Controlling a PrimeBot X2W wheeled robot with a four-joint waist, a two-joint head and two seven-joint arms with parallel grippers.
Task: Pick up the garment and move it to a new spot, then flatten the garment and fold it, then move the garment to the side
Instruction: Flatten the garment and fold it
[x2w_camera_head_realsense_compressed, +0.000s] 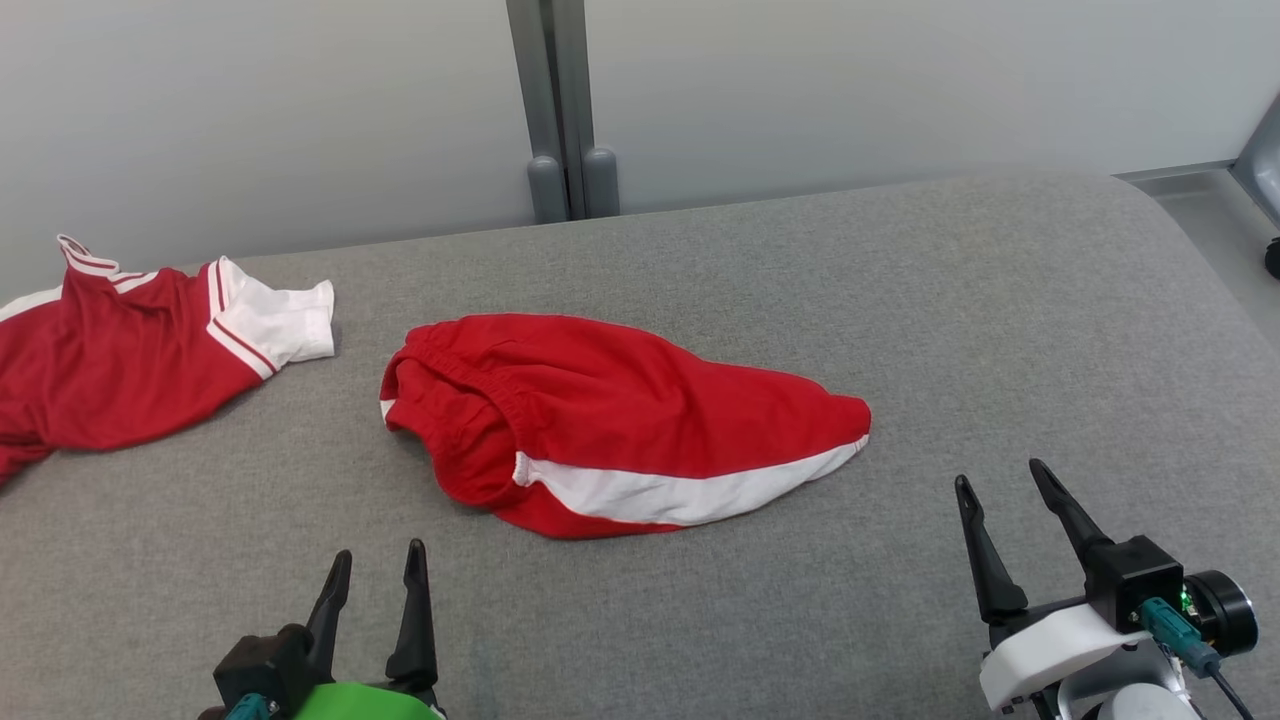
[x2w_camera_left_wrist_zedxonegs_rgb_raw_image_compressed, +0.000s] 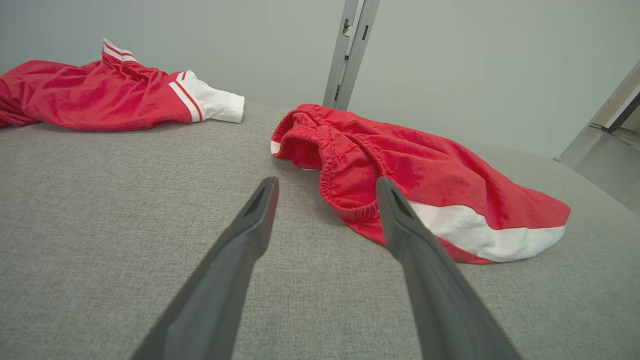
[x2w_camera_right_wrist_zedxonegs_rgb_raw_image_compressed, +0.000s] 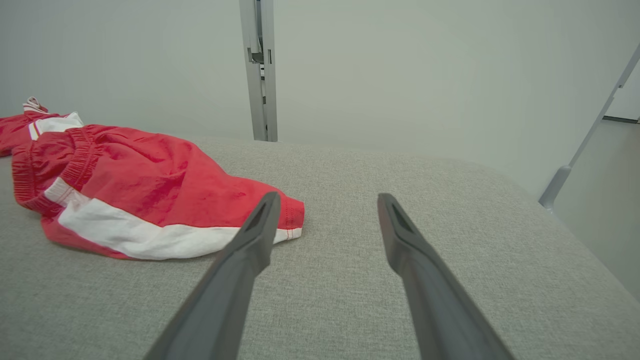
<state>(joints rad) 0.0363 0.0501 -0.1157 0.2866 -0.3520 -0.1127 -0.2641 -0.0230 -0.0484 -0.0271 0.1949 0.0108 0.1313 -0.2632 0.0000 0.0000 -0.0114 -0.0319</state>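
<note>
1. Red shorts (x2w_camera_head_realsense_compressed: 620, 410) with a white side stripe lie crumpled near the middle of the grey fabric-topped desk (x2w_camera_head_realsense_compressed: 950, 300). They are bunched, not flattened and not folded.
2. The elastic waistband (x2w_camera_head_realsense_compressed: 470, 385) end points to the robot's left and gapes open, with red lining showing inside. The leg end tapers off to the right, and the white stripe runs along the near edge.
3. The left end effector (x2w_camera_head_realsense_compressed: 380, 550) is low at the near edge, left of centre. It is released, fingers spread, grasping nothing. Its tips stop short of the shorts, with bare desk between.
4. In the left wrist view the two fingers frame the waistband end. One finger overlaps the shorts in the picture, but the head view shows a gap, so there is no contact.
5. The right end effector (x2w_camera_head_realsense_compressed: 1000, 474) is at the near right, also released, fingers apart, grasping nothing. It sits nearer the robot than the shorts' leg end and off to its right, not touching.
6. In the right wrist view the hem corner of the shorts lies behind one fingertip, and plain grey desk shows between the fingers.
7. A red shirt (x2w_camera_head_realsense_compressed: 110, 360) with a white sleeve and red-white trim lies at the far left of the desk, cut off by the frame edge and apart from the shorts.
8. A grey post (x2w_camera_head_realsense_compressed: 560, 100) stands against the pale wall behind the desk's far edge.
</note>
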